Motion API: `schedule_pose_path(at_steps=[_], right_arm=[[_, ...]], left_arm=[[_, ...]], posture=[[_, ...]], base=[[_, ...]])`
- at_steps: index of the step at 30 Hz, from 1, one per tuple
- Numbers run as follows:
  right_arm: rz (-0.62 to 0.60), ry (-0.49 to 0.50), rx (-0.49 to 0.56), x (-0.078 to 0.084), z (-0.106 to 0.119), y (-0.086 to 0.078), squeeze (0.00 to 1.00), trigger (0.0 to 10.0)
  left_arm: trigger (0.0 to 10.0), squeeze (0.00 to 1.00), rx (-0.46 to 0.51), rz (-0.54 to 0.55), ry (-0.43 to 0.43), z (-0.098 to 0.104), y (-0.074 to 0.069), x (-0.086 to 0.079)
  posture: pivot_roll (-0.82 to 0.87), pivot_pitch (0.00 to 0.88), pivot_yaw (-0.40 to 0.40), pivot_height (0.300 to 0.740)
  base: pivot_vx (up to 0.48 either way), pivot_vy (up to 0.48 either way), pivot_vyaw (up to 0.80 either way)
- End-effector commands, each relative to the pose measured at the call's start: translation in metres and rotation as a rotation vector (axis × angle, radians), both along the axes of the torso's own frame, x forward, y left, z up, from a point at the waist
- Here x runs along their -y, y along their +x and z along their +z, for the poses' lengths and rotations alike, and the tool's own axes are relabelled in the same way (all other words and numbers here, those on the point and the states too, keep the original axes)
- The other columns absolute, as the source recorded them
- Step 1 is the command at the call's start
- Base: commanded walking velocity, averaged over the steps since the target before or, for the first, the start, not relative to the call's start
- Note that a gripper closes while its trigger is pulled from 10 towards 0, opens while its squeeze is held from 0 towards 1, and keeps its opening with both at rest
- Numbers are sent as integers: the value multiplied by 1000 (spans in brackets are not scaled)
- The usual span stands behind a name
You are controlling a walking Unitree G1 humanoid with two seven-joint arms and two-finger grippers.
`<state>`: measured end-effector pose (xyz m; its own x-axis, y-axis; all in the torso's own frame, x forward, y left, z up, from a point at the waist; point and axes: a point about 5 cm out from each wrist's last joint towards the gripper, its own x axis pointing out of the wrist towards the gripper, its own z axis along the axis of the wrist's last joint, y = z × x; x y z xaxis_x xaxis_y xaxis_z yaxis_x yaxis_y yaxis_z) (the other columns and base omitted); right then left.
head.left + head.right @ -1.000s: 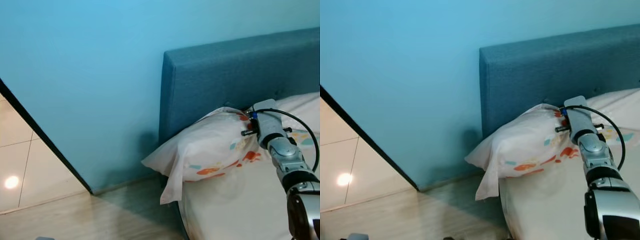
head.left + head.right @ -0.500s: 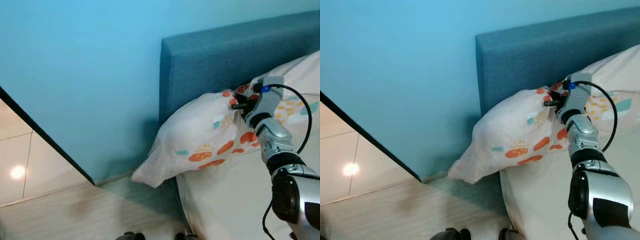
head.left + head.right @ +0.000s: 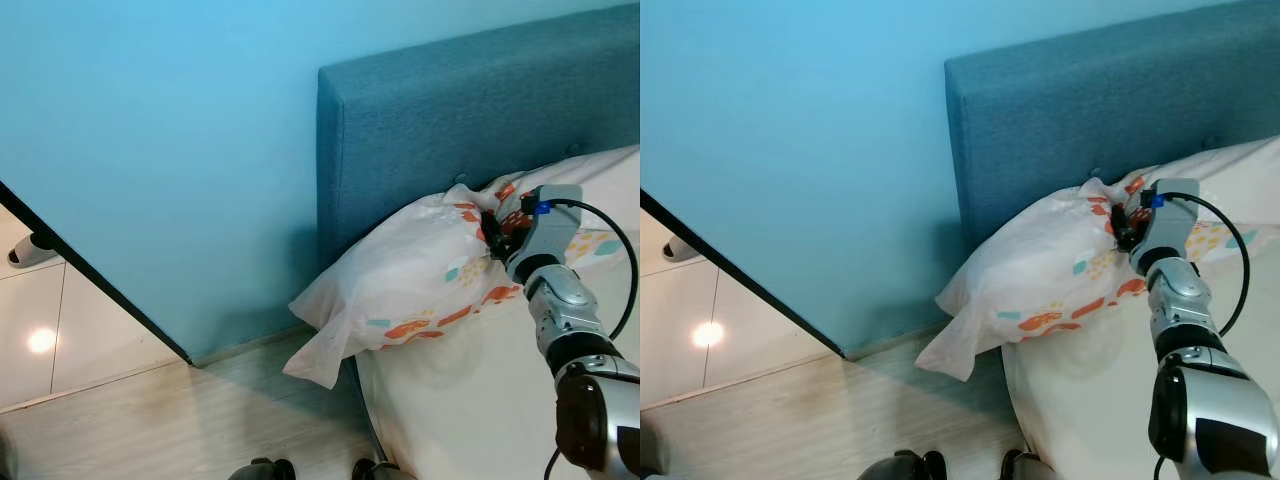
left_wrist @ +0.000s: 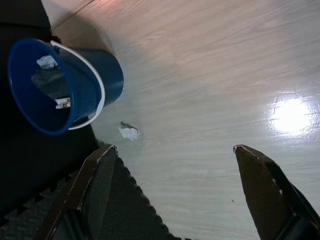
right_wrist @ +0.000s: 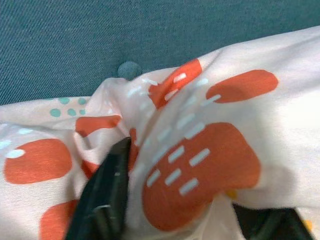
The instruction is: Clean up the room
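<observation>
Moved: pillow (image 3: 420,270) dropped back down against the headboard (image 3: 470,130).
Right hand (image 3: 492,232): open against pillow fabric, steering it into place.
Left hand (image 4: 175,190): wide open, idle above floor.

Silver right arm (image 3: 568,330) stretched forward from the 5 o'clock corner of the head view toward 1 o'clock, black cable looping off the wrist. Right gripper (image 3: 493,240) at arm's end, its two long black fingers (image 5: 107,192) spread apart at a bunched fold of white pillow with orange and teal print (image 3: 430,280). Left gripper (image 4: 175,190) pointed down, its black fingers (image 4: 95,195) spread wide apart, holding nothing.
</observation>
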<state>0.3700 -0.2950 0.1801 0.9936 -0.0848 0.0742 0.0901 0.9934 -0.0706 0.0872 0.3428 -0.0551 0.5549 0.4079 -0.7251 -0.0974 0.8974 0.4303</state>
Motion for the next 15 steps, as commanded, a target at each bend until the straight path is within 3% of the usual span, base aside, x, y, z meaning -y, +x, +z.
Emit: schedule_pose_path(at_steps=[1,6,8,10,11,12,14,15], right_arm=[[-39,-17,2,12,-3,-7,1000,10000],[-84,-66,-15,25,-5,-15,1000,10000],[-196,-131,-118,45,-22,-30,1000,10000],[-196,-131,-118,45,-22,-30,1000,10000],[-274,-165,-188,58,-32,-40,667,10000],[-362,-192,-289,72,-46,-54,0,10000],[-487,-155,-433,92,-69,-79,0,10000],[-487,-155,-433,92,-69,-79,0,10000]], left_arm=[[10000,0,-43,28,-4,-3,-12,-2],[10000,0,-31,30,-20,-5,-6,4],[10000,0,-22,33,-38,-8,0,10],[10000,0,-22,33,-38,-8,0,10],[10000,0,-17,35,-47,-9,3,12],[10000,0,-11,39,-58,-10,6,15],[10000,0,-2,44,-78,-11,13,20],[10000,0,-2,44,-78,-11,13,20]], posture=[[268,286,53,739],[260,278,49,739],[244,255,43,739],[244,255,43,739],[235,242,39,739],[226,227,35,739],[216,213,28,739],[216,213,28,739]], base=[[0,0,0],[0,0,0],[0,0,0],[0,0,0],[0,0,0],[0,0,0],[0,0,0],[0,0,0]])
